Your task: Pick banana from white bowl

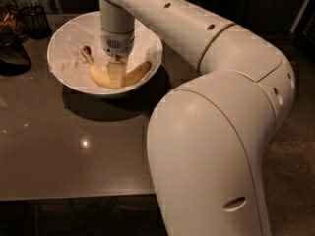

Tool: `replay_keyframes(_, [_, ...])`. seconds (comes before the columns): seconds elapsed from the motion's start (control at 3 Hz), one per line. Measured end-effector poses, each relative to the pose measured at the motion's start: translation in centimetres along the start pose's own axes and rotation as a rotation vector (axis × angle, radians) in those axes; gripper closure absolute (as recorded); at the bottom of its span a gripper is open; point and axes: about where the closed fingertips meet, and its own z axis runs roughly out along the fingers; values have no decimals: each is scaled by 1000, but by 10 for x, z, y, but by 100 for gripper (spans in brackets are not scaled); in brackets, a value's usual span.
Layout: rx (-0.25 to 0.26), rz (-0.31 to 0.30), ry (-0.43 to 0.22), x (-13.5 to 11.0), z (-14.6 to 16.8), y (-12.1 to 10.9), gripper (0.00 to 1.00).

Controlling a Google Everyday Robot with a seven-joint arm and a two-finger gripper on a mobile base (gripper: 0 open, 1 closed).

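My gripper (116, 74) is down in the white bowl (66, 33), at the middle of the banana (137, 72); whether it grips I cannot tell.

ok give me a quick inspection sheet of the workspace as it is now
surface: dark glossy table, with a glint of light on it
job's things: banana lying in the white bowl, on crumpled paper
clutter: dark containers at the table's far left
grippers: gripper down inside the bowl, at the banana's middle; banana not lifted
cables: dark ones under the table, at the bottom left
surroundings: speckled floor on the right
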Motion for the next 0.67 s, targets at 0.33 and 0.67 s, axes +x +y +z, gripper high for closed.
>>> replay_keyframes(0.33, [17,-4,3,5,1,2,82])
replay_keyframes(0.67, [27,-1,-4,12,-1,7,100])
